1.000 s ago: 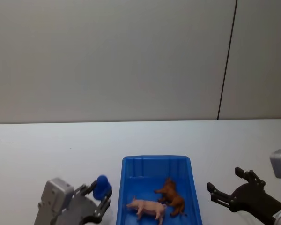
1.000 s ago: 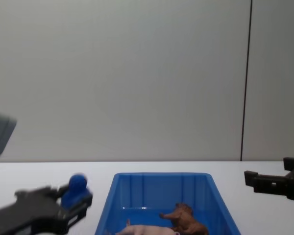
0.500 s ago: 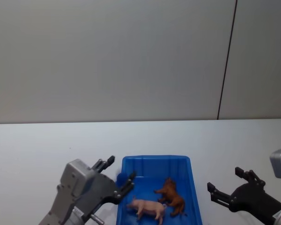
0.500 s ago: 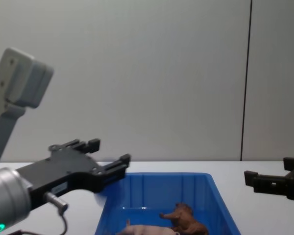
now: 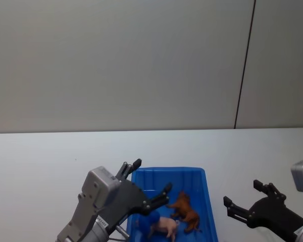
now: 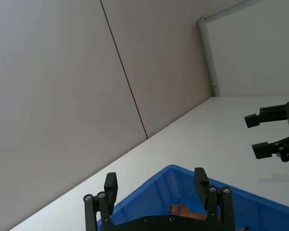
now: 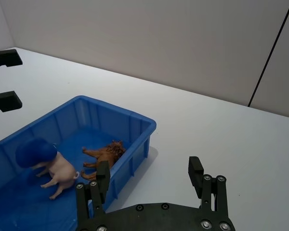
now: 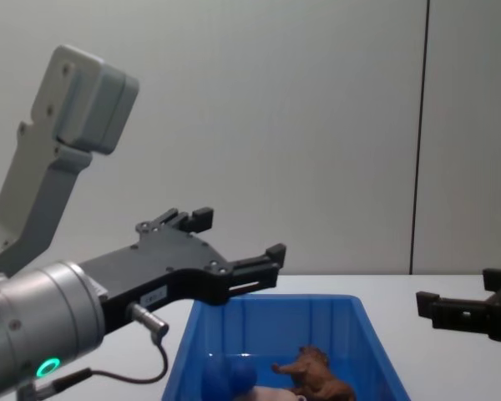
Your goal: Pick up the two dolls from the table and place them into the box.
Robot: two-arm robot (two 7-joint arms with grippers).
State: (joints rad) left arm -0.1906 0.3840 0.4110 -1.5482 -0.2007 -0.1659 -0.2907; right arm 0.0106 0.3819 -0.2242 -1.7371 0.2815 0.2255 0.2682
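Inside the box (image 5: 208, 201), a rectangular bright blue plastic bin with ribbed inner walls and a rolled rim, lay both dolls on the floor, side by side and touching or nearly so. Of these, the brown doll (image 5: 185, 210), shaggy and rough-coated, was stretched on its side along the box's long axis, legs reaching toward the pink one; which end was its head could not be told for sure. Beside it, on the robot's left, lay the pink doll (image 5: 166, 226), smooth and rounded, long axis slanting across the box, a curled tail at the end nearer the right wrist camera. Against the pink doll's far end rested a small glossy blue ball (image 7: 35, 152), covering that end. Beneath the box spread the flat, matte white table (image 5: 50, 156). Over the box's left rim hung the left gripper (image 5: 150, 183), black and angular on a grey metal arm, jaws spread wide and holding nothing, fingers pointing out over the bin. To the right of the box, well apart from it, sat the right gripper (image 5: 242, 198), likewise black and blocky, low over the table, jaws wide and bare.
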